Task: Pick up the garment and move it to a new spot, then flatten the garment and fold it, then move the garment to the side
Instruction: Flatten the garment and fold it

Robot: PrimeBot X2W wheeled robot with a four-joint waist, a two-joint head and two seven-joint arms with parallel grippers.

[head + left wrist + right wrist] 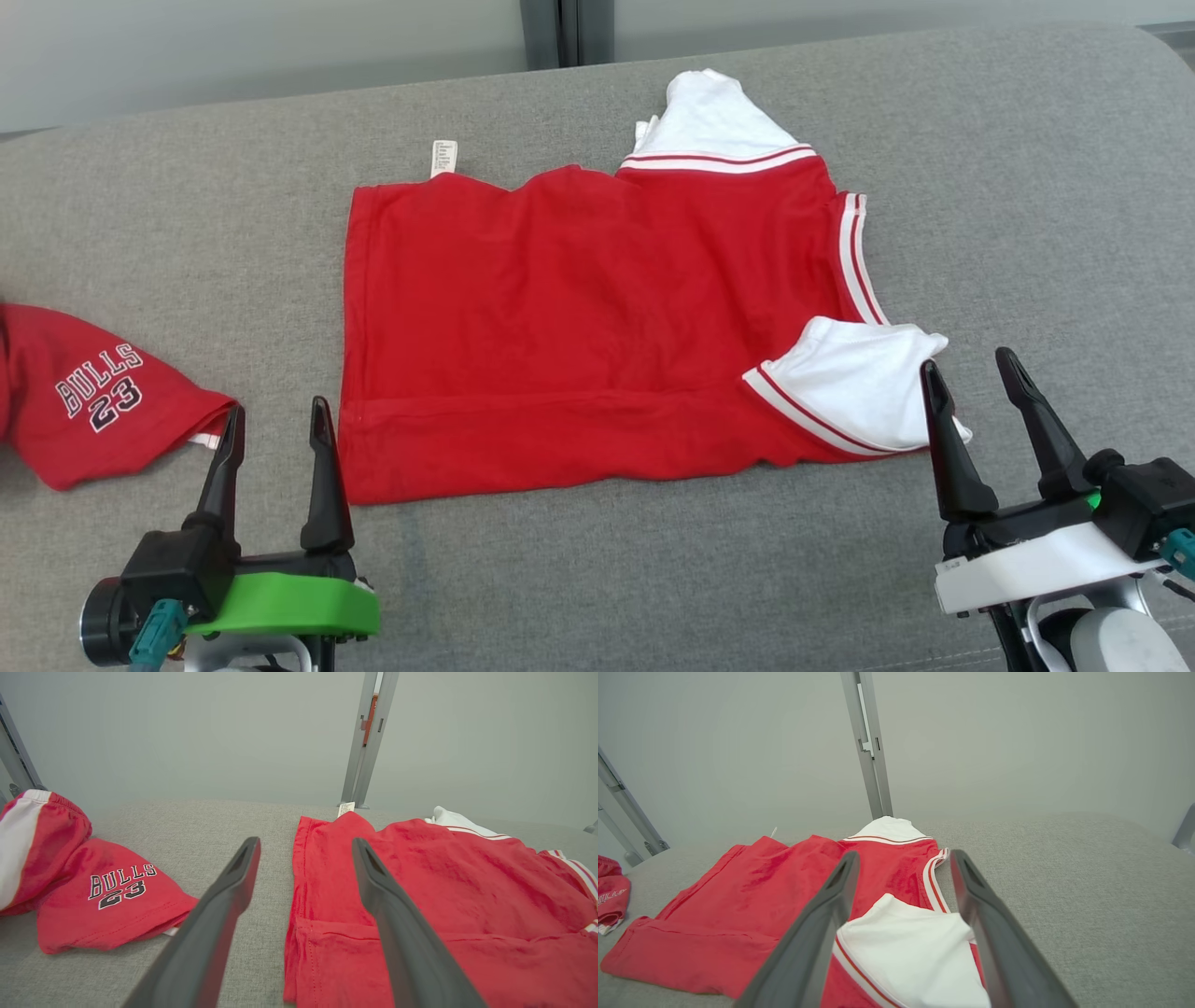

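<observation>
We see the red garment (597, 345) lying spread and mostly flat in the middle of the grey cushion (1027, 187), its long side running left to right. A crease runs just inside its near edge. It has 2 white sleeves with red stripes: 1 sleeve (854, 387) lies folded over the garment's near right corner, and the other sleeve (714, 117) sticks out past its far edge. A striped trim (854, 252) runs down the garment's right edge between them, and a small white label (444, 157) pokes out at the far left corner. The right gripper (966, 359) stands at the garment's near right corner with its 2 dark fingers spread apart and nothing clamped. In the right wrist view the near white sleeve lies between and below those fingers, and we cannot tell whether they touch the cloth. The left gripper (277, 409) stands just off the garment's near left corner, jaws likewise released and empty, with its inner finger just beside the left hem. Left of the garment, beyond the left gripper, lies a second red piece (93, 401) printed with "BULLS 23", apart from the garment with bare cushion between. Behind the garment's far edge we see a pale wall (233, 47) and a grey metal post (560, 33).
</observation>
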